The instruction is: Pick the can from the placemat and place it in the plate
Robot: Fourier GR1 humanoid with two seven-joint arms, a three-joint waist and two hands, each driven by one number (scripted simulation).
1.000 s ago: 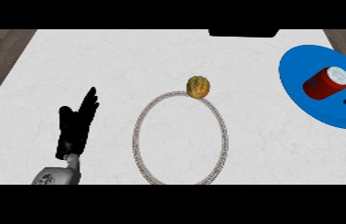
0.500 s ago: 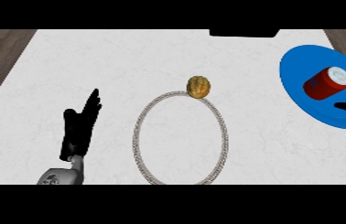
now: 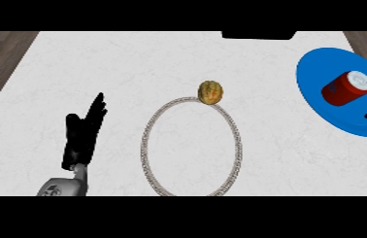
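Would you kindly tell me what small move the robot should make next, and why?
Probably bring the right hand, not in view, in toward the red can, which lies untouched on the blue placemat at the view's right. The plate waits at centre, and the open left hand rests far left, farther from the can.

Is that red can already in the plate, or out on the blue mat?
Out: the red cylindrical can is on the round blue placemat at the right, apart from the grey-rimmed round plate in the middle.
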